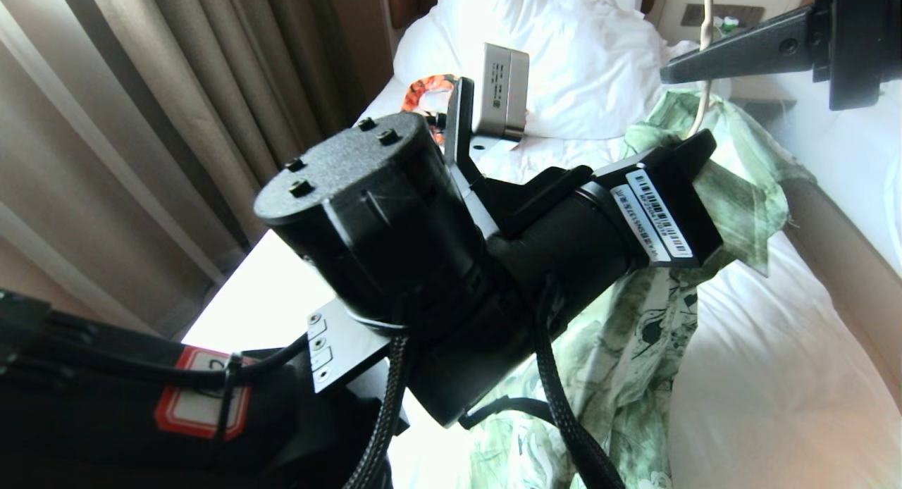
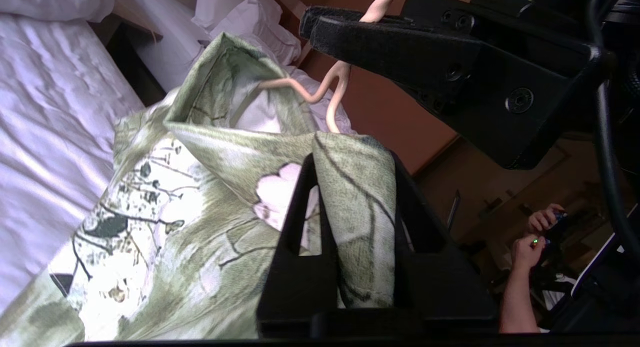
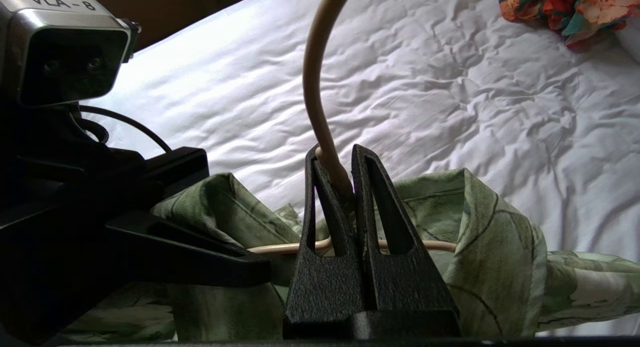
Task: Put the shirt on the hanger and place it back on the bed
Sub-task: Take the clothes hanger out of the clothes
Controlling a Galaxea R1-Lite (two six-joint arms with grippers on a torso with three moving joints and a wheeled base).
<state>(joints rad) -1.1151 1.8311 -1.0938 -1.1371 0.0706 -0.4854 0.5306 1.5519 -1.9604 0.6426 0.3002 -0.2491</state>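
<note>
The right claw is clamped tight on the hook of the hanger. Just below it, the left claw pinches a fold of the shirt, which drapes from the hanger over the bed.

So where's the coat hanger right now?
The hanger is up over the bed, its hook stem pinched in the right claw, its lower wire tucked inside the shirt.

shirt draped over hanger, seemingly above bed
</note>
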